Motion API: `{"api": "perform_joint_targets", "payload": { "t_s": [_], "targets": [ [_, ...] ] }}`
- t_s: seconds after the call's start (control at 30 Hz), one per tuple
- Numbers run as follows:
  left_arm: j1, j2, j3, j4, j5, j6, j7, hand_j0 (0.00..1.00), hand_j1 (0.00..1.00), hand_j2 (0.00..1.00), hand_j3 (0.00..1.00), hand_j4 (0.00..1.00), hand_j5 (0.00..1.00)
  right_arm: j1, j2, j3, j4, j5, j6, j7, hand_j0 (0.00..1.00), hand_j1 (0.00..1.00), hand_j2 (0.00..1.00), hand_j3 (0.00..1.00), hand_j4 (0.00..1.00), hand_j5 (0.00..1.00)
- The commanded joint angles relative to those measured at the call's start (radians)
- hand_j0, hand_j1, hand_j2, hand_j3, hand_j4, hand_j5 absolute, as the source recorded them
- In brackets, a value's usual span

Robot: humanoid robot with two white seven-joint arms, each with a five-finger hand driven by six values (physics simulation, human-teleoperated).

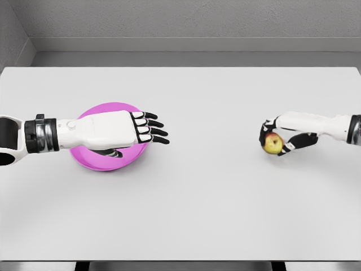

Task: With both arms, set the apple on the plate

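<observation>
Your right hand (pixel 282 138) had its fingers curled around the apple (pixel 273 143); your left hand (pixel 121 131) hovered flat and empty over the plate (pixel 90 161). Next you needed a handover mid-table.

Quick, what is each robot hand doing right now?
Left hand: open, fingers stretched out flat over the pink plate, holding nothing.
Right hand: fingers closed around the apple.
</observation>
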Motion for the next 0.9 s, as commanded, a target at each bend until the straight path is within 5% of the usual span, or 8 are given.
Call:
{"api": "perform_joint_targets", "payload": {
  "t_s": [0.0, 0.17, 0.4, 0.43, 0.47, 0.67, 0.77, 0.87],
  "targets": [
    [0.0, 0.001, 0.001, 0.0, 0.005, 0.001, 0.0, 1.0, 1.0, 1.0, 1.0, 1.0, 1.0, -0.01, 0.067, 0.012, -0.06, -0.024, 0.004, 0.0, 0.33, 0.33, 0.33, 0.33, 0.33, 0.33],
    [0.0, 0.0, 0.001, 0.0, 0.005, 0.001, 0.0, 1.0, 1.0, 1.0, 1.0, 1.0, 1.0, -0.103, 0.291, 0.028, -0.028, -0.015, 0.153, 0.0, 0.35, 0.35, 0.35, 0.35, 0.35, 0.35],
    [0.0, 0.0, 0.001, 0.0, 0.006, 0.001, 0.0, 1.0, 1.0, 1.0, 1.0, 1.0, 1.0, -0.102, 0.288, 0.034, 0.024, -0.014, 0.122, 0.0, 0.36, 0.36, 0.36, 0.36, 0.36, 0.36],
    [0.0, 0.0, 0.001, 0.0, 0.005, 0.001, 0.0, 1.0, 1.0, 1.0, 1.0, 1.0, 1.0, -0.102, 0.288, 0.034, 0.024, -0.012, 0.122, 0.0, 0.46, 0.46, 0.46, 0.46, 0.46, 0.46],
    [0.0, 0.0, 0.001, 0.0, 0.005, 0.001, 0.0, 1.0, 1.0, 1.0, 1.0, 1.0, 1.0, -0.102, 0.287, 0.035, 0.026, -0.006, 0.13, 0.0, 1.0, 1.0, 1.0, 1.0, 1.0, 1.0],
    [0.0, -0.005, -0.004, -0.001, 0.006, 0.001, 0.0, 1.0, 1.0, 1.0, 1.0, 1.0, 1.0, -0.097, 0.279, 0.008, 0.055, -0.001, 0.122, 0.0, 1.0, 1.0, 1.0, 1.0, 1.0, 1.0],
    [-0.001, -0.019, -0.009, -0.001, 0.006, 0.001, -0.001, 1.0, 1.0, 1.0, 1.0, 1.0, 1.0, -0.062, 0.259, -0.097, 0.084, -0.001, 0.056, 0.0, 1.0, 1.0, 1.0, 1.0, 1.0, 1.0],
    [-0.032, -0.114, -0.007, 0.0, 0.005, 0.001, -0.079, 1.0, 1.0, 1.0, 1.0, 1.0, 1.0, 0.035, 0.305, -0.446, 0.09, 0.032, 0.005, 0.0, 1.0, 1.0, 1.0, 1.0, 1.0, 1.0]
  ]
}}
